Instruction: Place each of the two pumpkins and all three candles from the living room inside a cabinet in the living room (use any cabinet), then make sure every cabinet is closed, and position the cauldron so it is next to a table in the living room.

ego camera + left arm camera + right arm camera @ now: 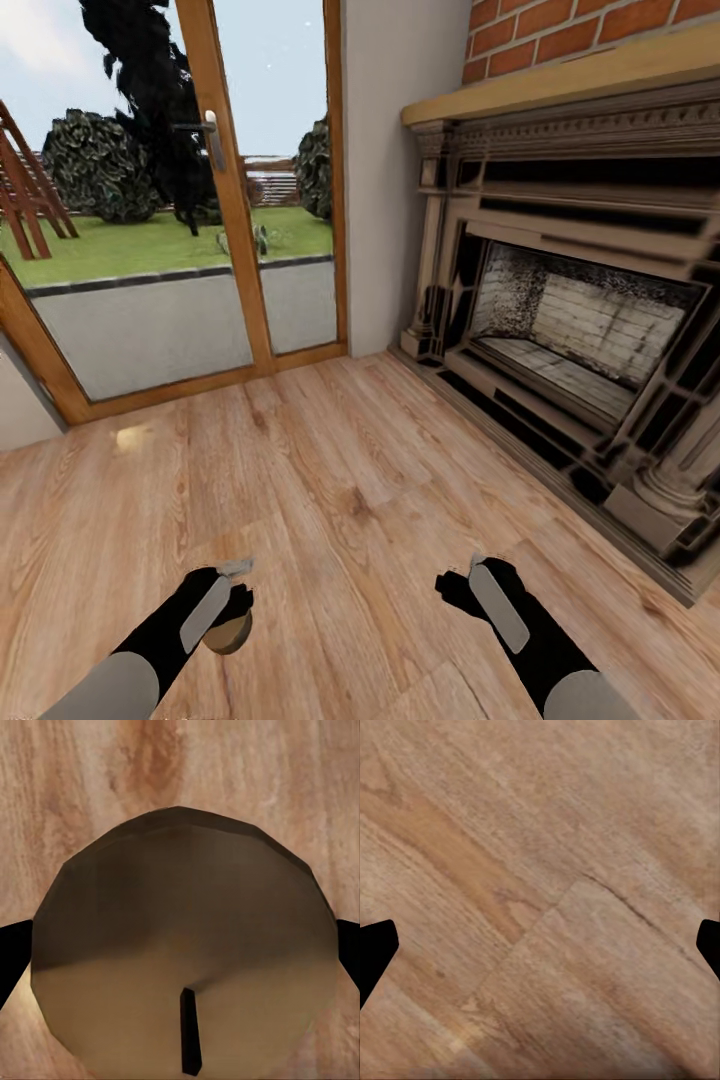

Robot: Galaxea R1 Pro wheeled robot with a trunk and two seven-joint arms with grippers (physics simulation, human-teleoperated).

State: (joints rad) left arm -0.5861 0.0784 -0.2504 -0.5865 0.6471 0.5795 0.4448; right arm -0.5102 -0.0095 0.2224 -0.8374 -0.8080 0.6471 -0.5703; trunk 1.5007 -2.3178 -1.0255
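Left gripper (236, 598) clamping short stubby cream-beige candle (229, 632) above light wood plank floor (360, 480).
Right gripper (462, 580) hanging empty, fingers apart; candle's black wick (189, 1031) seemingly facing the left wrist camera.

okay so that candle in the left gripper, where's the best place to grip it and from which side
Grip the candle across its round side wall, coming from above its wick end. It is a short, stubby cylinder, so opposing curved sides suit the jaws. The left gripper appears to hold it so now.

Black grippers (222, 598) with grey side panels; grey forearms (105, 690)
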